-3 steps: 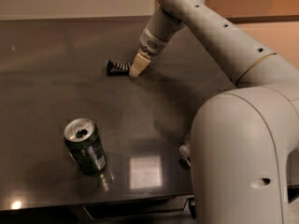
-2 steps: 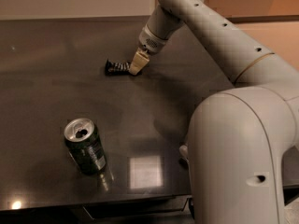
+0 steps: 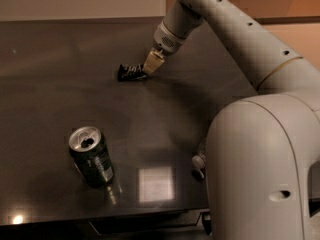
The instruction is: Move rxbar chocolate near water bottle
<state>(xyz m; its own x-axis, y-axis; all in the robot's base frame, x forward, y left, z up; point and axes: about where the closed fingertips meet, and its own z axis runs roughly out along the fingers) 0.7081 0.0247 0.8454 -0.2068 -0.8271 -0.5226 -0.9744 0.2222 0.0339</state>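
Item: rxbar chocolate [image 3: 131, 72], flat on the table [image 3: 50, 109], far centre. Gripper [image 3: 152, 64] touched its right end, apparently to take it; it was clenched. Presumed water bottle [image 3: 198, 160] lay near right, mostly hidden behind the robot body [image 3: 260, 174].

Nothing here can be read from where I stand. The rxbar chocolate [image 3: 131, 73] lies towards the far side of the dark worktop [image 3: 55, 99], and the faint lighter flecks on its black wrapper do not make out as letters. The green soda can [image 3: 92, 158], near and to the left, has a dark printed side with paler patches, but no word or brand is legible on it. The gripper [image 3: 151, 65] is down at the bar's right end.
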